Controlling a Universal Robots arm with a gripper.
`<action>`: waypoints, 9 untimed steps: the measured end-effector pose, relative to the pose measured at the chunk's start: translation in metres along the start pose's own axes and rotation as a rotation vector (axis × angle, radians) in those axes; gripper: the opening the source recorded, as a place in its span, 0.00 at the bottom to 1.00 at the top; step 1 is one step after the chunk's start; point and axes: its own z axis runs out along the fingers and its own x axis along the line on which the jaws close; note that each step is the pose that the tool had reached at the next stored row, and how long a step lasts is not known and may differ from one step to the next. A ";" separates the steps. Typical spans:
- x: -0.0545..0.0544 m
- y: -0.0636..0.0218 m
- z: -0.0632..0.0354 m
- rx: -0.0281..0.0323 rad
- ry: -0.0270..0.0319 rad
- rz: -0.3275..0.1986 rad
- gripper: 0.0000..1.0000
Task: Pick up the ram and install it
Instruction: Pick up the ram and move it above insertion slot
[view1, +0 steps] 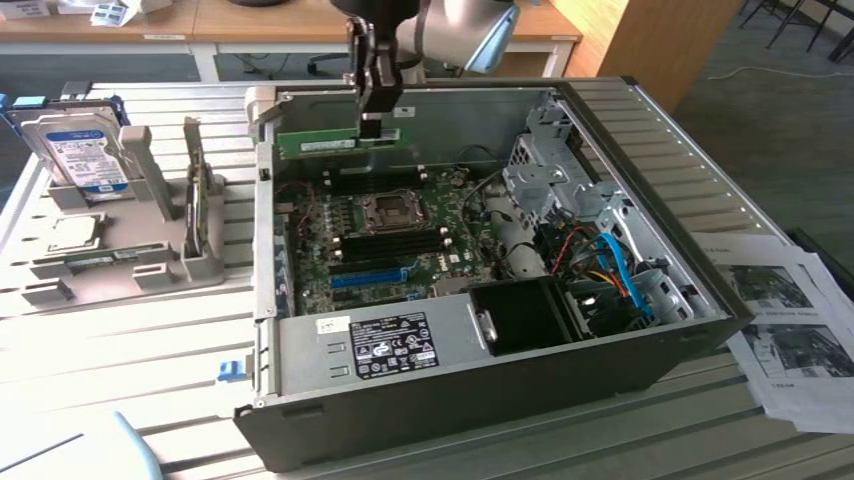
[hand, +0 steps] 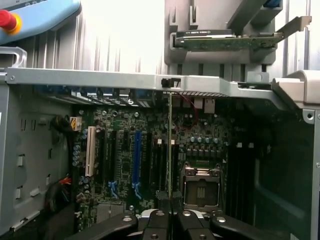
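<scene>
The ram is gripped by the end effector, which is closed on its long edge. It is held level over the motherboard of the open computer case, upper centre of the exterior view.

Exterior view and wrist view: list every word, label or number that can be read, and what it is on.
No text can be read.
hard drive: label too small.
power supply: label too small.
ram: white sticker blurred.
printed sheets: too small.
card: label strip blurred.
</scene>
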 end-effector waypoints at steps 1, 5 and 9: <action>0.000 -0.0030 -0.0001 0.0001 -0.0001 0.000 0.11; 0.000 -0.0150 -0.0005 0.0000 -0.0001 0.000 0.11; 0.001 -0.0273 -0.0008 0.0000 -0.0001 0.000 0.11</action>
